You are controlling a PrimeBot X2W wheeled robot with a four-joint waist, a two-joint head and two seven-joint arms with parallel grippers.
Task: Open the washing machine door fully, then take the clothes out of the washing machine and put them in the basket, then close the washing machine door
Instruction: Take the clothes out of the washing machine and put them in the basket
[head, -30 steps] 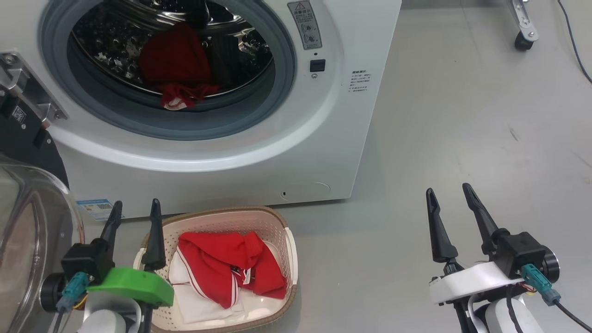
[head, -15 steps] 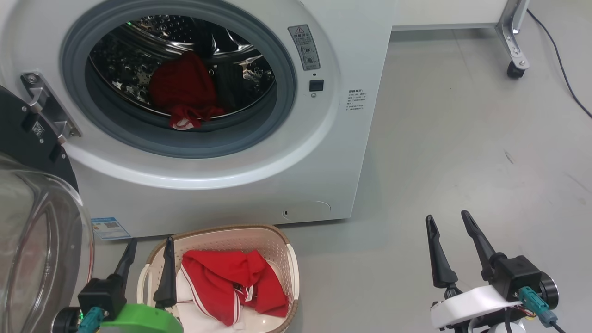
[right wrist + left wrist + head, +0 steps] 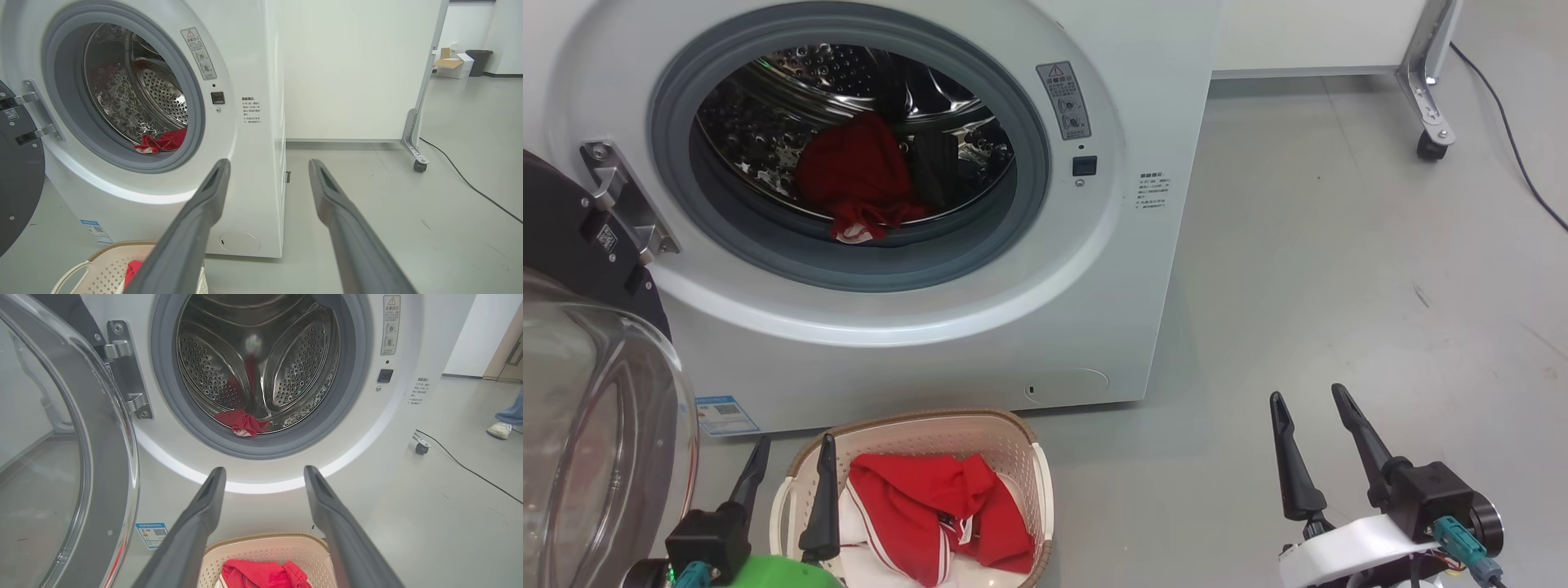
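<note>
Shifted down-frame by camera motion since a second ago: washing machine (image 3: 915,359), upper left, washing machine door (image 3: 596,441) swung open at left edge; basket (image 3: 1005,445), bottom centre, holding red clothes (image 3: 915,498), more in drum (image 3: 768,139); left gripper (image 3: 795,441) and right gripper (image 3: 1305,393), lower corners, both spread, empty.

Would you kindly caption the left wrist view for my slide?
Open left gripper faces the washing machine: red clothes in the drum, more in the basket below.
</note>
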